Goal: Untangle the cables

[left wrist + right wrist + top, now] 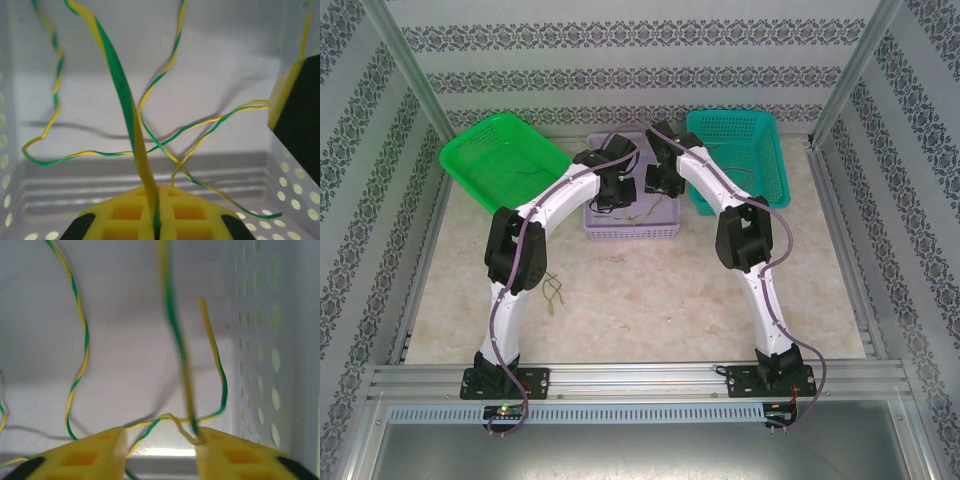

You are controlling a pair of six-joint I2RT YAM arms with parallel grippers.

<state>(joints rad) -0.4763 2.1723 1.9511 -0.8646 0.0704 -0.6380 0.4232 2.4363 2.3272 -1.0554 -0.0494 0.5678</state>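
In the lilac basket (630,232): both hands reach down inside it; it stands on the table (650,310) between the green basket (480,160) on the left and the teal basket (770,150) on the right.
Cables (200,125): thin wires striped green and yellow, looping and crossing one another above the lilac basket's pale floor.
Striped cable (125,100): its long axis is close to upright in the left wrist view, rising from the jaws and leaning toward the upper left.
Left hand (156,220): yellow fingers pressed together, pinching the striped cable at its lower end.
Right hand (160,450): yellow fingers stand apart with a clear gap, nothing clamped.
Blurred cable (177,340): runs almost vertically down to the inner edge of the right-side finger; whether it touches cannot be told.
Yellow tip (205,315): points upward beside the perforated wall, then the wire bends down toward the fingers.
Loose cable (552,288): lies on the table just beside the left arm, well apart from the lilac basket, its length running roughly near to far.
Side baskets: a thin wire lies in each, colour too small to tell.
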